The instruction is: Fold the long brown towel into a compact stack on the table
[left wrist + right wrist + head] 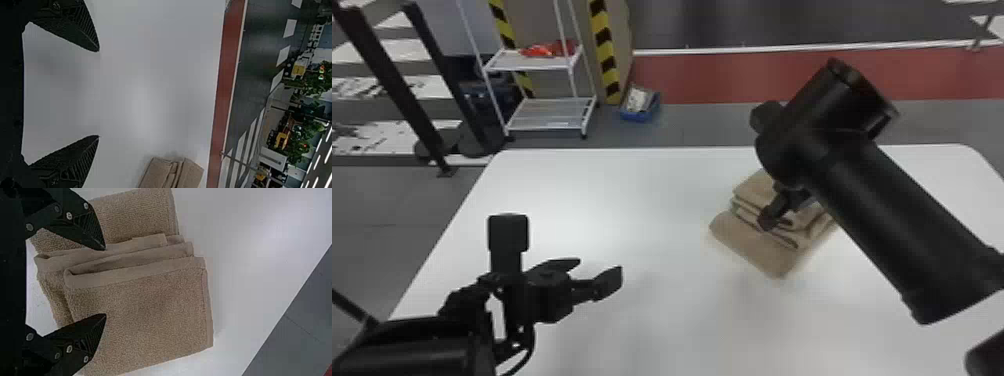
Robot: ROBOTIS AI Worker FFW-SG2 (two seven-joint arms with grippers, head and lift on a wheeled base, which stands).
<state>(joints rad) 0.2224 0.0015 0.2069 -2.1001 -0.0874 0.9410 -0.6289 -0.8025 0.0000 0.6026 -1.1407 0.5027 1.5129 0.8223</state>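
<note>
In the head view, see the brown terry-cloth towel (752,245) in folded layers on the smooth white table (632,200), beneath the black two-fingered right gripper (777,223), probably positioned to tidy the stack. In the left wrist view, find the matching black left gripper (98,93) spread, empty, well apart from the towel, likely leaving room. In the right wrist view, see parted jaws over the folds, clasping nothing.

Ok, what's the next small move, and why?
I'd probably ease the right gripper over to the lower layer of the towel and pinch it: the jaws stand open above the towel, and that layer juts out toward the robot.
</note>
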